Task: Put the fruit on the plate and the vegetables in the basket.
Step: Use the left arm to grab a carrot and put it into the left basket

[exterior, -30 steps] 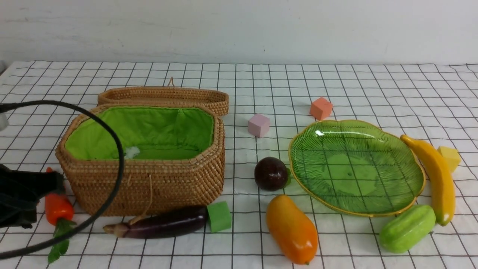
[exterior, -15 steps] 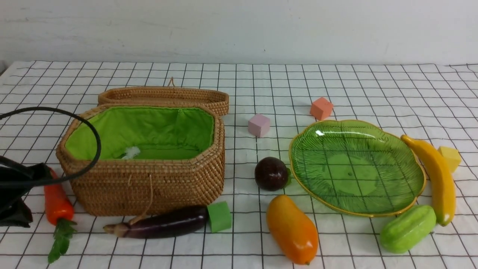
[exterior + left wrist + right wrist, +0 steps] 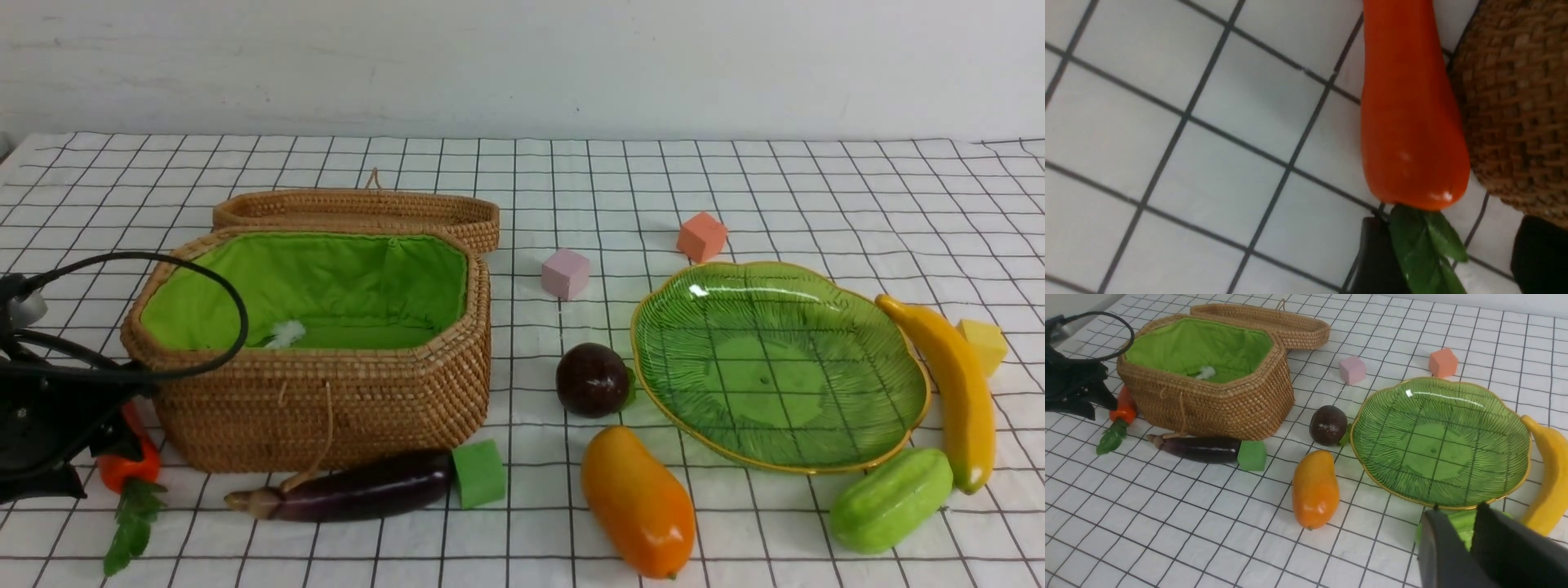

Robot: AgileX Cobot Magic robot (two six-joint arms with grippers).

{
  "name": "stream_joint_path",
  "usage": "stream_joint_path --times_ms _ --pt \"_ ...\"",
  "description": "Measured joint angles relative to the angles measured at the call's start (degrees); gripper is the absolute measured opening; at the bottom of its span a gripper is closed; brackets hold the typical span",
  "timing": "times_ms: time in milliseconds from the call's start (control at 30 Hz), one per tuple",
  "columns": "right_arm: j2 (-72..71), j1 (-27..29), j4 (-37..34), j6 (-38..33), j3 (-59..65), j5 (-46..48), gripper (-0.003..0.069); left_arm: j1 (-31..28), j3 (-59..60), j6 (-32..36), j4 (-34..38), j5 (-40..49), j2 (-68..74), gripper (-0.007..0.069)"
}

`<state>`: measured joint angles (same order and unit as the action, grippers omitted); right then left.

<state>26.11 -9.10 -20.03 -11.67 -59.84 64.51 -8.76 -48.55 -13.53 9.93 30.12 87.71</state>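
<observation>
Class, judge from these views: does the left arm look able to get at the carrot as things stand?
Probably yes. The left gripper hangs open right over the carrot, with nothing lying on it. The basket wall close beside it may crowd one finger.

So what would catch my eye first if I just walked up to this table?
Probably the big wicker basket on the left, lid thrown back, bright green lining showing. Next, the empty leaf-shaped green glass plate on the right, with a mango off its near-left edge and a banana along its right side. At far left, the black left gripper sits over an orange carrot beside the basket.
</observation>
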Motion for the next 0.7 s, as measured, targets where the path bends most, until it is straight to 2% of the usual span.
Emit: stream_joint_path --times_ms 100,300,567,700 --pt "0.0 0.0 -0.7 0.0 0.0 0.0 0.0151 -0.1 0.0 0.0 -0.4 -2.3 1.4 0.0485" --pt "0.1 0.0 -1.4 0.0 0.0 0.4 0.0152 -0.1 0.0 0.1 -0.8 -5.7 4.6 0.0501" --pt "0.1 0.0 -2.7 -0.1 0.0 0.6 0.0152 -0.1 0.0 0.2 -1.8 -8.6 7.5 0.0498" --pt "0.1 0.0 -2.7 -0.1 0.0 0.6 0.0152 -0.1 0.0 0.3 -1.9 -10.4 9.3 0.0459"
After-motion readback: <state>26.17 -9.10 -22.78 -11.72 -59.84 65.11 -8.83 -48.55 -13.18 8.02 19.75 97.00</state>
